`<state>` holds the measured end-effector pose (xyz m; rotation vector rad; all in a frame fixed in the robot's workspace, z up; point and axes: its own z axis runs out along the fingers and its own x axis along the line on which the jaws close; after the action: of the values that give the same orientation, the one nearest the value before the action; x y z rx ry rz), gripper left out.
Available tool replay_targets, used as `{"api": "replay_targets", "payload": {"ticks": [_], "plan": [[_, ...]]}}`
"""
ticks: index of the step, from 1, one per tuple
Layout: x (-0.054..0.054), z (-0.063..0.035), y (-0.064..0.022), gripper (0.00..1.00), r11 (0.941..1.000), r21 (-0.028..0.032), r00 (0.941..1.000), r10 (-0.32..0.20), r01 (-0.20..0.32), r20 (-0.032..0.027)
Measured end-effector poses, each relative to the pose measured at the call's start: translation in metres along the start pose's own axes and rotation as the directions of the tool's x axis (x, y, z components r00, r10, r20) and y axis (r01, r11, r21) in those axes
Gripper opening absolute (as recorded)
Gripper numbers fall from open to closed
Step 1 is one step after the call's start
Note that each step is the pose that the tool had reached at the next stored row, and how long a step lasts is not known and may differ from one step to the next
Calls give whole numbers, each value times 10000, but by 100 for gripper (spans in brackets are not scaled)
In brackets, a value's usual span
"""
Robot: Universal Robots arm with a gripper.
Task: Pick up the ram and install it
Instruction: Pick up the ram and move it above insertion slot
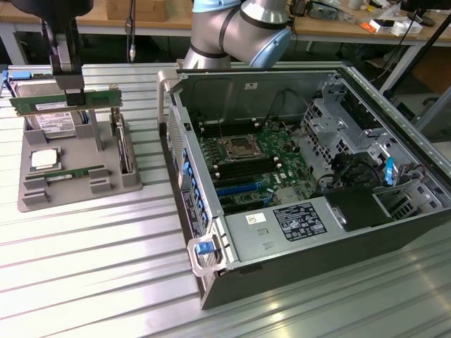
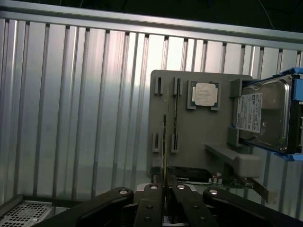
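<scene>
**Ram clamped in the gripper, hanging over the tray**

The table (image 1: 84,267) is carrying two big things: the open case (image 1: 282,278) toward the exterior view's right and the grey tray (image 1: 42,198) toward its left. The arm (image 1: 239,28) is reaching from behind the case over to the tray side. On the tray, the drive (image 1: 53,123) is standing in its cradle, the spare stick (image 1: 70,173) is sitting in its holders, and the chip (image 1: 44,158) is lying between them.

The gripper (image 1: 68,88) is hanging above the tray with its jaws drawn almost together, pinching the ram (image 1: 35,104) at about mid-length. The ram is riding on edge, clear of the tray, with its long axis running across the exterior view.

The slots (image 1: 243,169) are lying well apart from the ram, toward the exterior view's right, down inside the case. Their long axes seem to be running roughly the same way as the ram's, so little turning looks called for.

The exterior view is giving the ram's broad face, its full length and the case. The wrist view is looking down along the fingers (image 2: 152,201), and the ram (image 2: 164,137) is appearing edge-on as a thin line running out from between them. This view suggests the ram is sitting square in the grip, above the holders beside the chip.
</scene>
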<state>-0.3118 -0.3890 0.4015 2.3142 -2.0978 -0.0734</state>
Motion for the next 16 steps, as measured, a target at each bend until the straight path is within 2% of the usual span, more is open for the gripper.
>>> {"api": "replay_targets", "payload": {"ticks": [6,11,16], "plan": [[16,-8,-166,14,10000,-1,10000,0,0,0],[25,-12,-257,14,10000,0,10000,-1,1,0],[42,-20,-430,14,10000,0,10000,-1,1,0]]}}
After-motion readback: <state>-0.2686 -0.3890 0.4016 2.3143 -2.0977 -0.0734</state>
